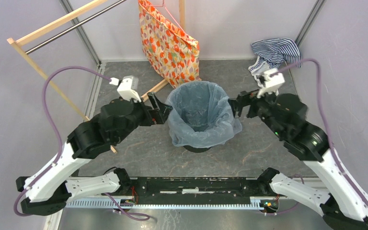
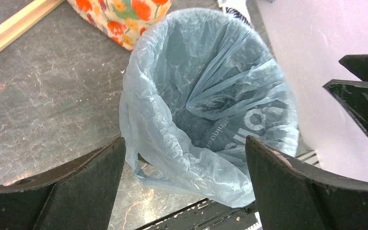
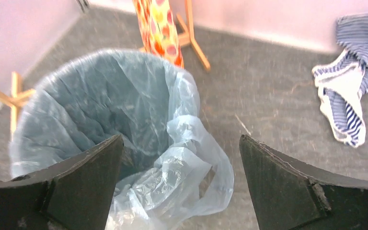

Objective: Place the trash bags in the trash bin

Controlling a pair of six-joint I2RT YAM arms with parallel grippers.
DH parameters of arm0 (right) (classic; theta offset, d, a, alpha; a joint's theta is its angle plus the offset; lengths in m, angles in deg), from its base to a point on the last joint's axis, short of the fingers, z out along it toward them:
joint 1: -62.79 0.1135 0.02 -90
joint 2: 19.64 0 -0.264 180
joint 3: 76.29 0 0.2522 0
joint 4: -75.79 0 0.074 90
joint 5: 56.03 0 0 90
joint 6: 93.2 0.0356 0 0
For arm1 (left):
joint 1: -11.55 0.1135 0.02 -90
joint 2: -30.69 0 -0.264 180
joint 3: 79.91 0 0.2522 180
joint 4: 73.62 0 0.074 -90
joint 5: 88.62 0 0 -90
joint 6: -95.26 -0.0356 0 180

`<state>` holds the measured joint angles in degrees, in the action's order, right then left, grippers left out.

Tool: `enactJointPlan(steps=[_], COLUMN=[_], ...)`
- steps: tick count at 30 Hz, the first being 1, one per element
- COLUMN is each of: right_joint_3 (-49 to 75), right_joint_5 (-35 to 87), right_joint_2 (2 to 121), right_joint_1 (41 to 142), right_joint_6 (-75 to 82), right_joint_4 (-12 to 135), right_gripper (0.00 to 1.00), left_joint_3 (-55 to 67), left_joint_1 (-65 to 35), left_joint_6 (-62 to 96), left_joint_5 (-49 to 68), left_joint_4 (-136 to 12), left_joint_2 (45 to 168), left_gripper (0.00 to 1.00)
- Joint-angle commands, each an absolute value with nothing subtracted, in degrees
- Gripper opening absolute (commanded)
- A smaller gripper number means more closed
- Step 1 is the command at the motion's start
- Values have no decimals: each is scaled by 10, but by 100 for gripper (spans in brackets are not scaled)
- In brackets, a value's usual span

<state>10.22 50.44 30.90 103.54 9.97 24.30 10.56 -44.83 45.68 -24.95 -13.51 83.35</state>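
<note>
Plastic drapes over the trash bin (image 1: 197, 149) in the overhead view: the pale-blue trash bag (image 1: 199, 115) lines it, its edge folded outward over the rim, likely to anchor it. The left gripper (image 1: 160, 110) and right gripper (image 1: 234, 106) flank it, spread wide and empty. The left wrist view shows the bag's mouth gaping between bare fingers. The right wrist view shows the mottled grey table (image 3: 268, 96), striped cloth (image 3: 350, 86), floral bag (image 3: 159, 28) and pale walls.

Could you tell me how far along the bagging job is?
Done, it seems: the trash bag lines the trash bin, its edge folded over the rim. In hand: nothing; the left end effector and right end effector stand open either side. Left: perhaps only tidying the loose near skirt.
</note>
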Motion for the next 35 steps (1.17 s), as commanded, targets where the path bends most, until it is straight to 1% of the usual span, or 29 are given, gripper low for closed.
enactJointPlan(steps=[1, 6, 11, 35], right_joint_3=[88, 60, 46, 28], right_joint_5=[505, 514, 520, 524], right_joint_2=[239, 169, 136, 129], right_joint_1=[1036, 1035, 1035, 1036], right_joint_6=[84, 81, 81, 86], right_joint_4=[303, 319, 318, 316], right_gripper=[98, 98, 98, 98], left_joint_3=[133, 135, 132, 114], left_joint_1=[-451, -451, -451, -451], left_joint_6=[410, 406, 397, 379], left_joint_5=[-248, -270, -274, -262], left_joint_4=[-159, -141, -140, -152], left_joint_2=[795, 763, 748, 758], left_gripper=[100, 100, 100, 100])
